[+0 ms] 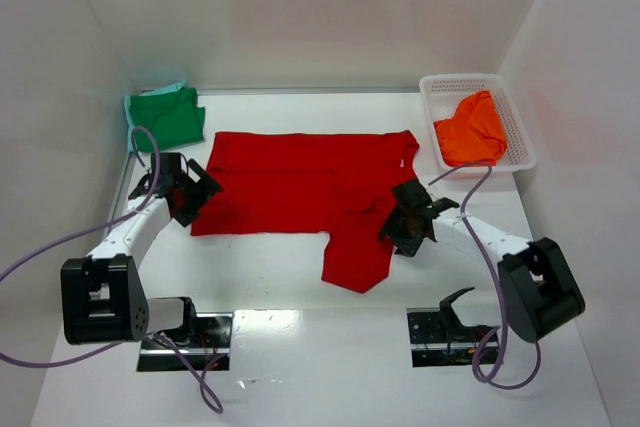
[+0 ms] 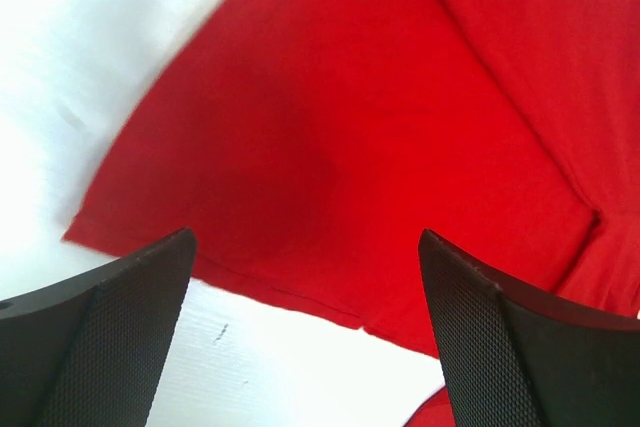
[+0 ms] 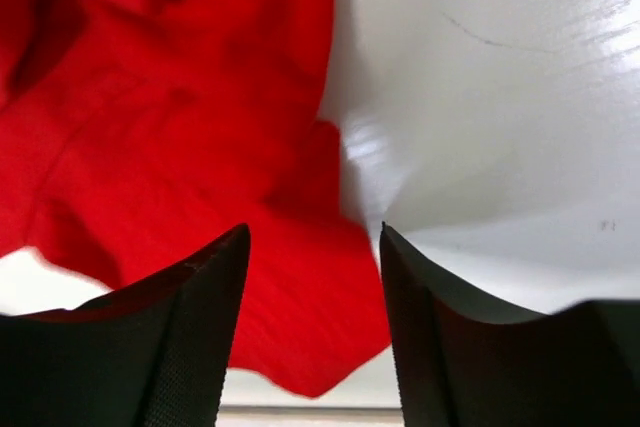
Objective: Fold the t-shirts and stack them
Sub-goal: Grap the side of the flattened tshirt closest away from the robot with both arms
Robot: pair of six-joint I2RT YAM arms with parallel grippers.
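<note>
The red t-shirt is spread flat across the middle of the table, with one flap trailing toward the near edge. The green t-shirt is seen folded in the far left corner. The orange t-shirt is bunched in the white lattice basket at far right. The left gripper is held wide open over the red shirt's left hem. The right gripper is held at its right edge, jaws part-way apart; whether cloth is touched cannot be told.
</note>
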